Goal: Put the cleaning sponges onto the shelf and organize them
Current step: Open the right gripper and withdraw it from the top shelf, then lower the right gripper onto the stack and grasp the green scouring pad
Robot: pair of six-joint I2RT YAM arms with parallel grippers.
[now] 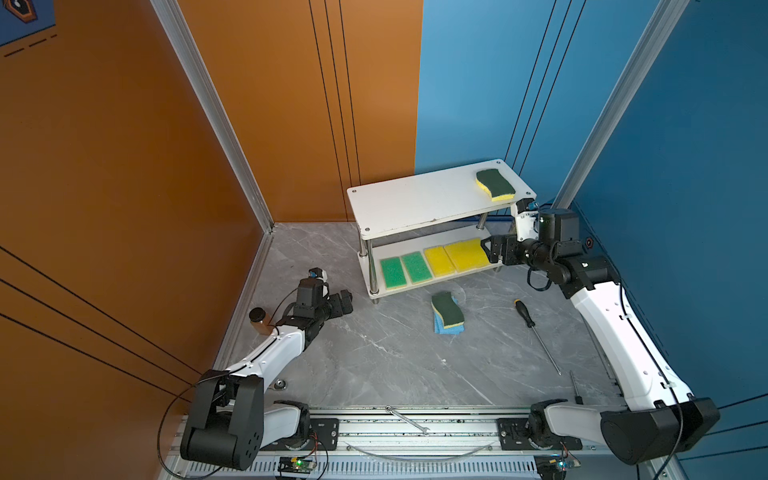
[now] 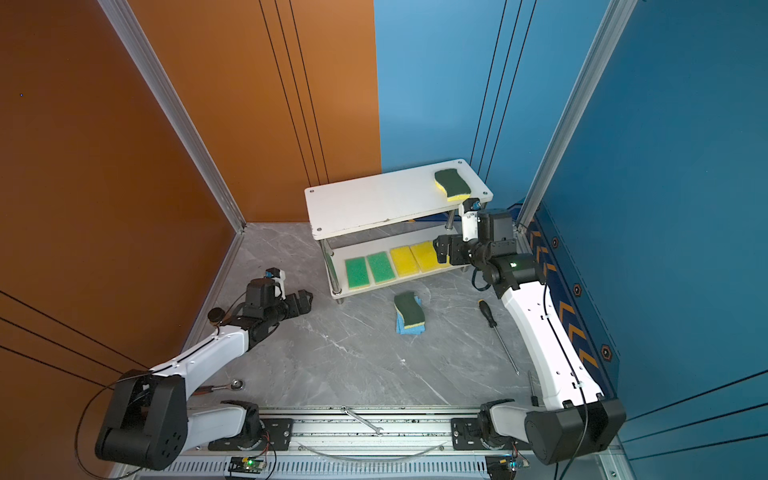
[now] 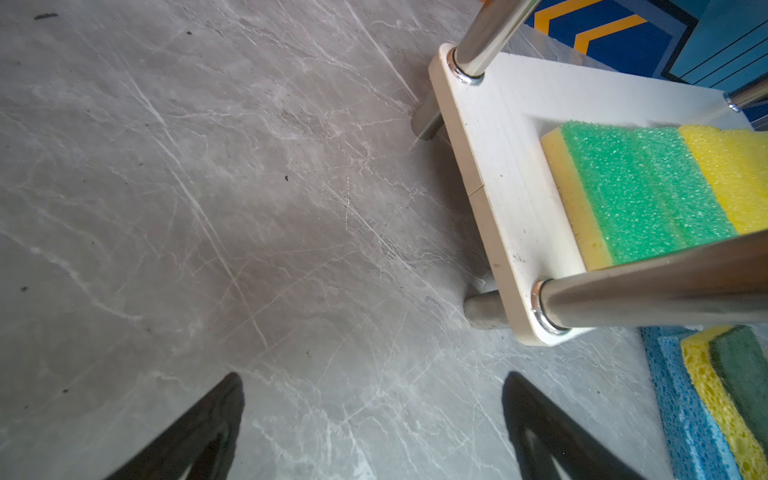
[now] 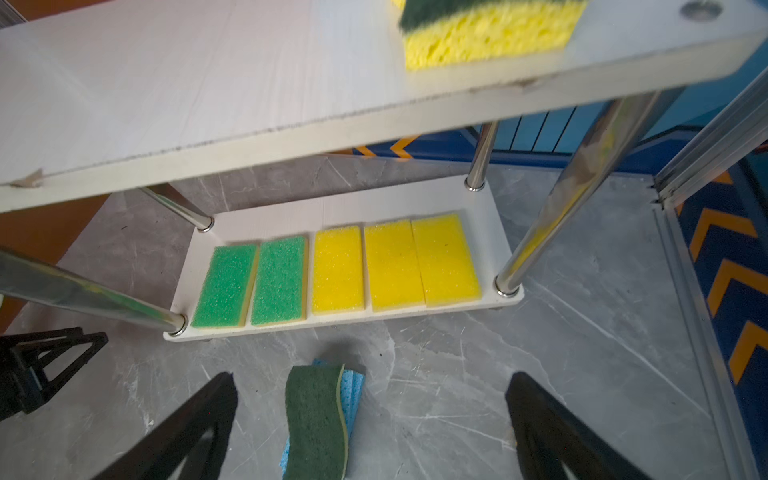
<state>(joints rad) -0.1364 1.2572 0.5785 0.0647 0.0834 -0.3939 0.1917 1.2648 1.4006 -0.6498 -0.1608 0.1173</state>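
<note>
The left hand [image 3: 372,376] and right hand [image 4: 372,376] are being held spread, empty. Five rectangular sponges [image 4: 338,270] are being carried on the shelf's [image 1: 415,203] lower board, one wavy sponge [image 1: 495,185] on top. The second wavy sponge [image 1: 448,308] is being supported by light blue sponges [image 1: 444,329] on the counter [image 1: 374,353].

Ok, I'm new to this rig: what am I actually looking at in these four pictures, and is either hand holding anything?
Two robot arms work at a table. Two pictures look down from overhead; two come from cameras on the wrists. The left hand and right hand are both open and empty. The shelf holds five flat sponges below and a wavy green-topped sponge on top. On the table lie another wavy sponge stacked on blue sponges, and a screwdriver.
</note>
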